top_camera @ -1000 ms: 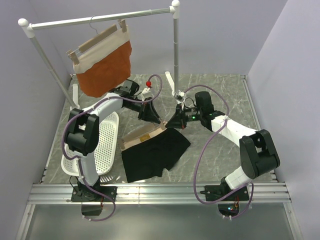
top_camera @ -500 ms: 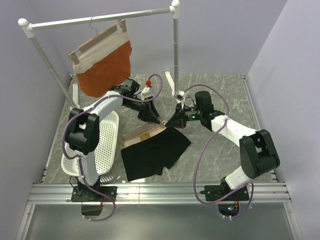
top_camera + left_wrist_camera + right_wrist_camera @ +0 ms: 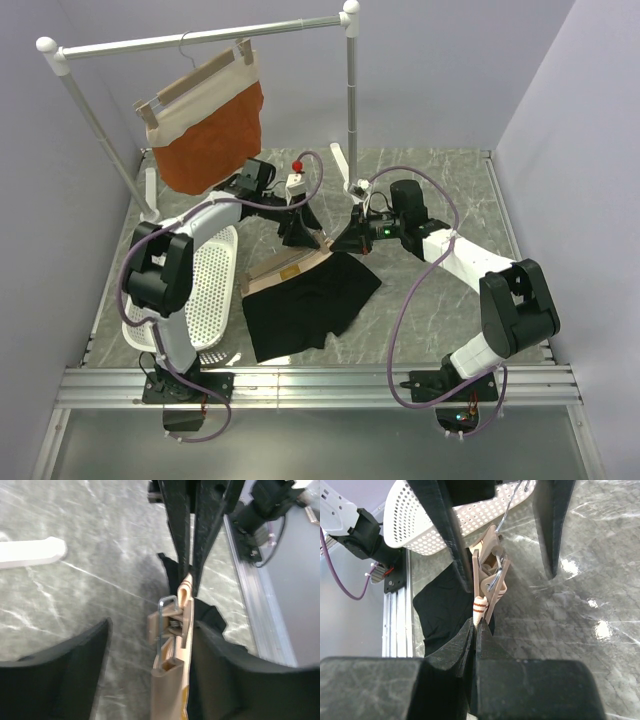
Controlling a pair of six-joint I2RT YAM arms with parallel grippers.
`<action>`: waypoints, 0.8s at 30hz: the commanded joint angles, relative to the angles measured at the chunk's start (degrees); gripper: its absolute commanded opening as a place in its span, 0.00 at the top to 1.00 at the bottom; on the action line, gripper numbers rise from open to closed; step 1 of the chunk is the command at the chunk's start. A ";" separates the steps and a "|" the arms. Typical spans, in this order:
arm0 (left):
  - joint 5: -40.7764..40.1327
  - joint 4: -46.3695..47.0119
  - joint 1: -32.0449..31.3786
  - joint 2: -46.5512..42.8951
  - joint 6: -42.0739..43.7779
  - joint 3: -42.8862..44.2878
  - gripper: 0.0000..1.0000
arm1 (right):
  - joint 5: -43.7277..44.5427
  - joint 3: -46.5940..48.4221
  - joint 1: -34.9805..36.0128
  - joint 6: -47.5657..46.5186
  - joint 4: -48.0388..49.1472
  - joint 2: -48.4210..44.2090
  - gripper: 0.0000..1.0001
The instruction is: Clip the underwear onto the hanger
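Currently my left jaws stand wide, straddling the wooden clip (image 3: 176, 625) of the hanger (image 3: 492, 582) without touching it. My right jaws are pressed together at the hanger's end. Black underwear (image 3: 305, 305) hangs from my right jaws, waistband under the hanger.

The left gripper (image 3: 300, 232) has let go of the hanger's (image 3: 283, 268) clip (image 3: 172, 624), its jaws now spread to either side, and the left arm (image 3: 160, 275) has drawn slightly back from the hanger.
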 commanded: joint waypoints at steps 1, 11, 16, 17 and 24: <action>-3.56 8.44 0.20 -4.71 -6.32 -0.73 0.22 | -1.10 1.77 -0.23 -0.30 1.51 -2.62 1.00; -14.19 11.08 2.65 -11.31 -13.18 -1.09 0.05 | 0.04 1.06 -0.49 -4.15 -2.00 -3.50 1.00; -16.12 8.98 3.54 -16.40 -14.94 -1.61 0.01 | 0.83 0.89 -1.02 -6.36 -4.47 -4.38 1.00; -17.70 8.89 3.63 -17.45 -15.38 -2.66 0.01 | 1.00 0.89 -1.02 -7.06 -4.47 -4.47 1.00; -25.25 5.73 5.30 -26.60 -20.56 -7.32 0.07 | 1.88 2.03 -1.02 -11.63 -10.60 -5.70 1.00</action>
